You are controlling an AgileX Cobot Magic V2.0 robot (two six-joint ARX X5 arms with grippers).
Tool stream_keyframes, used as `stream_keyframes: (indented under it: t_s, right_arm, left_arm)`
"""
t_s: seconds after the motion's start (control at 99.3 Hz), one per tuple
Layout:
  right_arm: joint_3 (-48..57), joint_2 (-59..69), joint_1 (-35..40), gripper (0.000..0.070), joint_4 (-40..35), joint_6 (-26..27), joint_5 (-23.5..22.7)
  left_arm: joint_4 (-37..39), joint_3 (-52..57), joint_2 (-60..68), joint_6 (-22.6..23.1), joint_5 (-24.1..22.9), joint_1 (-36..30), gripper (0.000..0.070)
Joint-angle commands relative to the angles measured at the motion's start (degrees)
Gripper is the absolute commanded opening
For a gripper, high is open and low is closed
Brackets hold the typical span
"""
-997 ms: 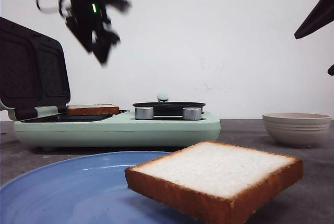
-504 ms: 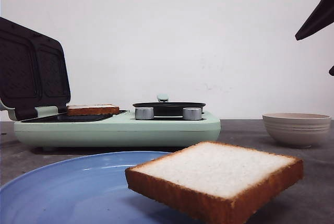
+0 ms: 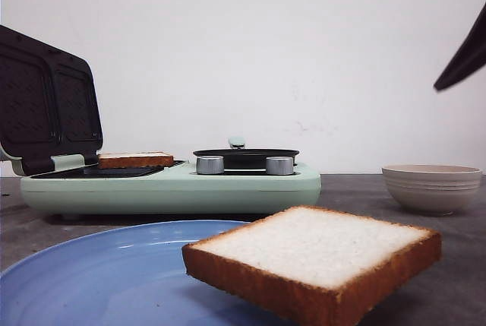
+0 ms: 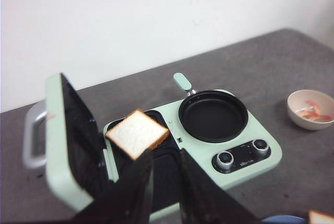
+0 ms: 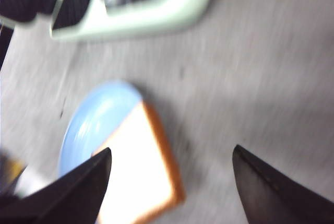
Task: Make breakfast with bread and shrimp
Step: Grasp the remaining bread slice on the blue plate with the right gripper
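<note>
one bread slice (image 4: 137, 134) already sits in the open sandwich maker (image 4: 156, 151), second slice (image 3: 315, 254) waits on the blue plate's (image 3: 99, 265) rim, shrimp (image 4: 314, 111) untouched in the bowl (image 4: 312, 110), both left hand (image 4: 164, 182) and right hand (image 5: 169, 174) open, empty.

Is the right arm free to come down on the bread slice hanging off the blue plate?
Probably yes. The right gripper hangs open above the bread slice, jaws spread wider than it, and nothing lies between them. The view is blurred, so exact alignment is unclear.

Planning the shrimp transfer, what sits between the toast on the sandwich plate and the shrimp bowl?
The round black pan sits between toast and shrimp bowl, per left wrist view.
</note>
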Motion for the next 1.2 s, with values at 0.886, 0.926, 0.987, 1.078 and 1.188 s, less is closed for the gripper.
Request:
stream_keyframes:
  t_s: [0.886, 0.926, 0.987, 1.078, 1.188]
  right_arm:
    - [0.4, 28.5, 6.4, 0.0456, 10.9, -9.9, -9.9]
    - [0.4, 28.5, 7.0, 0.0456, 11.6, -9.9, -10.8]
    - [0.4, 28.5, 8.0, 0.0456, 12.2, -9.9, -11.3]
    - [0.4, 28.9, 9.3, 0.0456, 12.2, -10.2, -10.9]
    - [0.4, 30.4, 10.4, 0.0456, 12.2, -10.5, -9.4]
  left_arm:
    - [-2.9, 0.3, -10.4, -4.0, 4.5, -0.9, 0.001]
    - [-2.9, 0.3, -10.4, -4.0, 4.5, -0.9, 0.001]
    - [-2.8, 0.3, -10.4, -4.0, 4.5, -0.9, 0.001]
    - [-2.8, 0.3, -10.4, -4.1, 4.5, -0.9, 0.001]
    - [-2.7, 0.3, -10.4, -4.2, 4.5, -0.9, 0.001]
